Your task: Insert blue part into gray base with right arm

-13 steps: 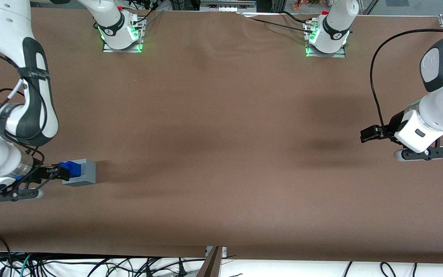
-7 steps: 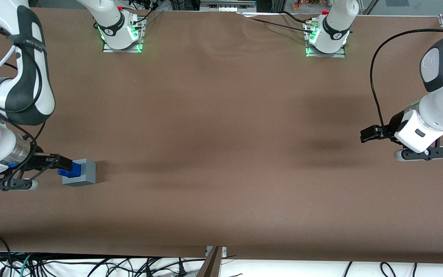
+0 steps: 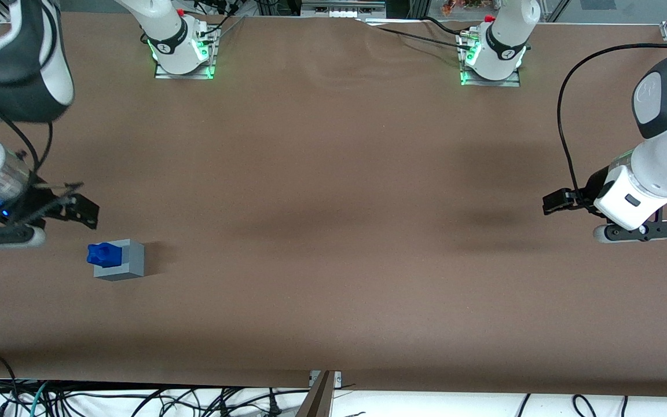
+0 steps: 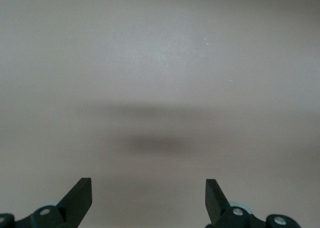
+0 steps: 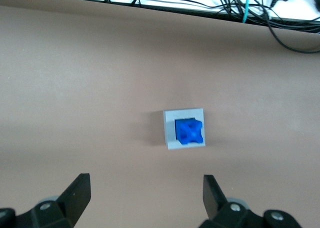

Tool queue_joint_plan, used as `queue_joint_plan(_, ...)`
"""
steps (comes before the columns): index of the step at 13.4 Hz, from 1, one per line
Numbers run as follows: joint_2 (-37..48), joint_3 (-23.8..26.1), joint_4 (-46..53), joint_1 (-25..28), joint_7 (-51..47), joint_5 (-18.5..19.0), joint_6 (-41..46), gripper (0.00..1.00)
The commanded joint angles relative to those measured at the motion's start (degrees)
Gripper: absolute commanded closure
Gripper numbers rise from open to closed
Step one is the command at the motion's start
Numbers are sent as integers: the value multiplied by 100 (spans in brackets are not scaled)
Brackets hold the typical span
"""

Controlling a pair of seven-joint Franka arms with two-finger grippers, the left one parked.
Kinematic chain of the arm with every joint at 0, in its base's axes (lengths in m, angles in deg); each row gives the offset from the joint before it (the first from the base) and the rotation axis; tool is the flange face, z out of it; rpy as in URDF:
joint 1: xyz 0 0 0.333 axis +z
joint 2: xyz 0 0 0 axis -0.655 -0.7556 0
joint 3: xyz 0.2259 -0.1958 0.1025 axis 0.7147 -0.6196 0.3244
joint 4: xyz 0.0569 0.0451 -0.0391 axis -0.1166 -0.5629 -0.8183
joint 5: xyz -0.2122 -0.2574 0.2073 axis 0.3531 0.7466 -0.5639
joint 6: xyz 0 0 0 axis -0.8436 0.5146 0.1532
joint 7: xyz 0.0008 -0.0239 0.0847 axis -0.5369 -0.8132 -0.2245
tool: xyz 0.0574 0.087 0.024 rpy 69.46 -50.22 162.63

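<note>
The blue part (image 3: 104,253) sits in the socket of the gray base (image 3: 125,260), at the working arm's end of the table; its notched top sticks up above the cube. The right wrist view shows the blue part (image 5: 190,131) seated in the gray base (image 5: 171,129) from above. My right gripper (image 3: 81,207) is open and empty. It hangs well above the table, farther from the front camera than the base and apart from it. In the right wrist view the gripper (image 5: 146,197) has its jaws spread wide with nothing between them.
Brown cloth covers the table (image 3: 333,202). Two arm mounts with green lights (image 3: 183,55) (image 3: 490,58) stand at the table's edge farthest from the front camera. Cables (image 5: 200,2) lie past the table's near edge.
My gripper has let go of the blue part, risen and drawn away from the base. The blue part stays in the gray base.
</note>
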Motion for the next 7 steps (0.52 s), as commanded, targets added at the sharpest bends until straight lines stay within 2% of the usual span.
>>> queue_joint_plan(1, 808, 140, -894, -351, 271, 104, -27, 1)
queue_joint_plan(4, 1151, 263, -1272, -826, 815, 60, 245, 1)
queue_joint_plan(7, 1170, 264, -1326, -836, 808, 33, 369, 1)
